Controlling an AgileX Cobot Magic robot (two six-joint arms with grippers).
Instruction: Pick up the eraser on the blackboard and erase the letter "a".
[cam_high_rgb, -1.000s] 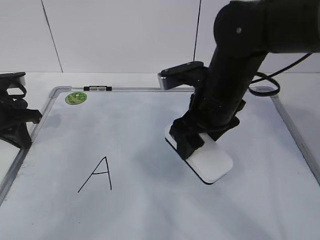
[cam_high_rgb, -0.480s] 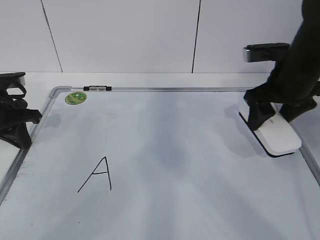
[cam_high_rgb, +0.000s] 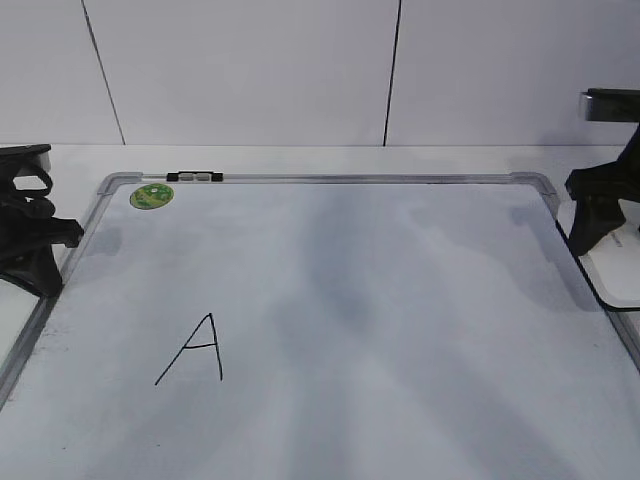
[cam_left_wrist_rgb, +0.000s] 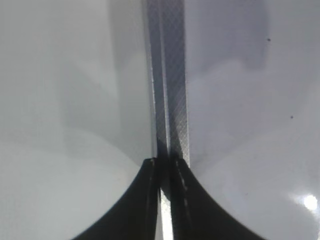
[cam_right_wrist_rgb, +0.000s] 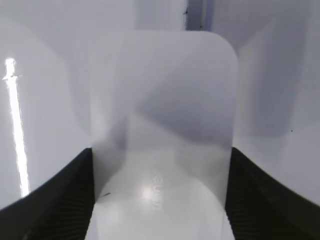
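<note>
The blackboard (cam_high_rgb: 400, 300) is a white dry-erase board with a silver frame, lying flat. A black capital "A" (cam_high_rgb: 195, 350) is written at its lower left. No lowercase letter "a" shows on it. My right gripper (cam_high_rgb: 600, 232) is at the right edge of the exterior view, shut on the white eraser (cam_high_rgb: 622, 272), which is over the board's right frame. In the right wrist view the eraser (cam_right_wrist_rgb: 162, 115) sits between the two fingers of the gripper (cam_right_wrist_rgb: 160, 152). My left gripper (cam_high_rgb: 35, 245) is shut and empty over the board's left frame (cam_left_wrist_rgb: 172, 75), with its tips (cam_left_wrist_rgb: 166, 164) together.
A round green sticker (cam_high_rgb: 152, 195) is near the board's far left corner, and a small black clip (cam_high_rgb: 195, 177) sits on the far frame. A white wall stands behind the table. The right arm is mostly out of view.
My right gripper has carried the eraser from the middle of the board to the right, over the right frame. The left arm has not moved.
</note>
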